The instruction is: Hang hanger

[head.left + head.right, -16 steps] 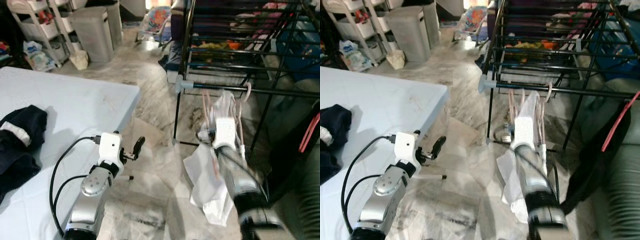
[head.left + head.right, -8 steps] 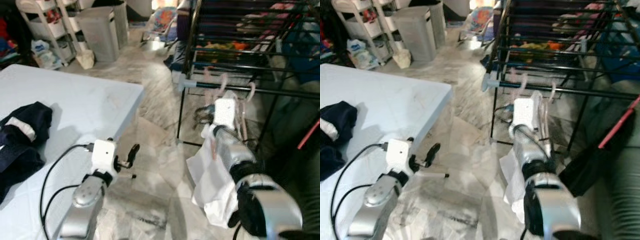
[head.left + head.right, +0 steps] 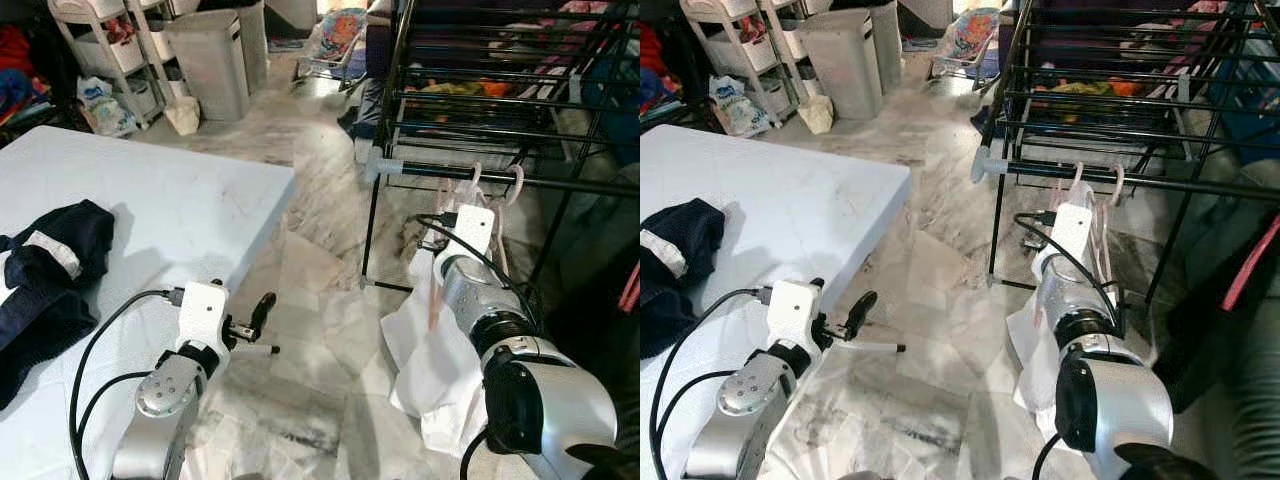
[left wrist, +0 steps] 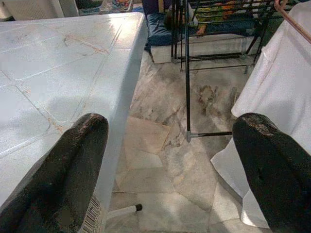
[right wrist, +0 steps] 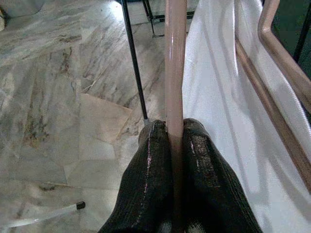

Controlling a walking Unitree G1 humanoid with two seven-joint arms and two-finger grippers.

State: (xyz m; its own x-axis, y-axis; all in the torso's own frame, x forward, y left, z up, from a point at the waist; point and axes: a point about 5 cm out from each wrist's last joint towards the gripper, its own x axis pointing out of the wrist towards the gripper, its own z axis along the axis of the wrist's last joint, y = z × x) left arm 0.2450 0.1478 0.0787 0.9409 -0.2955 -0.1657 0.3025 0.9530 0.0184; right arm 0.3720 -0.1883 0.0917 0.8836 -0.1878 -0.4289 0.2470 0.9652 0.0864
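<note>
My right gripper (image 5: 175, 127) is shut on the pink hanger (image 5: 175, 73), which carries a white garment (image 3: 430, 350). The arm reaches up to the front rail (image 3: 570, 184) of the black drying rack. Two pink hooks (image 3: 516, 180) stand at rail height; whether either one rests on the rail I cannot tell. A second pink bar (image 5: 277, 63) runs beside the cloth. Beside the edge of the white table (image 3: 150, 200) my left gripper (image 4: 170, 160) is open and holds nothing; its fingers (image 4: 73, 165) are far apart.
A dark garment (image 3: 45, 270) lies on the table at the left. A grey bin (image 3: 212, 60) and a white shelf unit (image 3: 100, 40) stand at the back left. More clothes lie behind the rack. The floor (image 3: 320, 200) is marble.
The camera has shifted. My right arm has come out of its blur and holds the hanger steady closer to the rail. My left arm has dropped a little.
</note>
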